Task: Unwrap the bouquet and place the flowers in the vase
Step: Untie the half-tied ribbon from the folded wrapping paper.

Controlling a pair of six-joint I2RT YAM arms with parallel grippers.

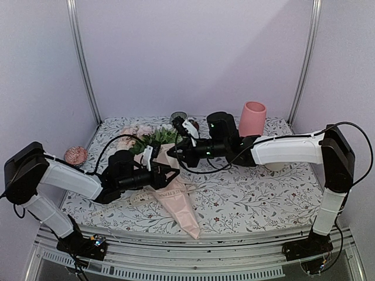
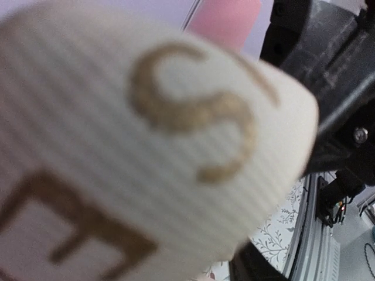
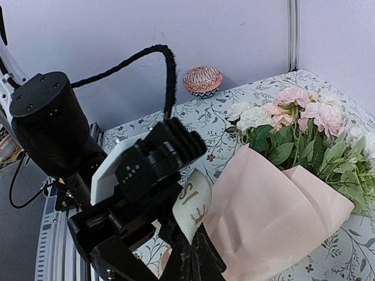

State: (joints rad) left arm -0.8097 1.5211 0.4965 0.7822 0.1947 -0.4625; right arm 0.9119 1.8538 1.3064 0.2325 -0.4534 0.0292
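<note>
**Above the arms:** the bouquet (image 1: 176,202) lies across the flowered table (image 1: 263,193). Its paper point faces the arms and its flowers (image 1: 140,132) face the back wall. The pink vase (image 1: 252,119) stands upright, well apart at the far right. The left gripper (image 1: 170,171) and right gripper (image 1: 174,153) meet over the middle of the wrap, where the cream ribbon (image 1: 153,195) crosses it.

**Left wrist:** the ribbon fills the view, its blurred gold letters close to the lens. The left fingers are apart.

**Right wrist:** the arm's own dark fingers (image 3: 196,260) are pressed together at the foot of a ribbon loop, apparently pinching it. The left gripper is just beside the loop, and the pink paper (image 3: 275,216) and blooms lie beyond, untouched.

The step in hand looks to be untying, with the paper on and no stem in the vase. The next move calls for a firm left-side hold on the ribbon, then a pull apart to loosen the knot
</note>
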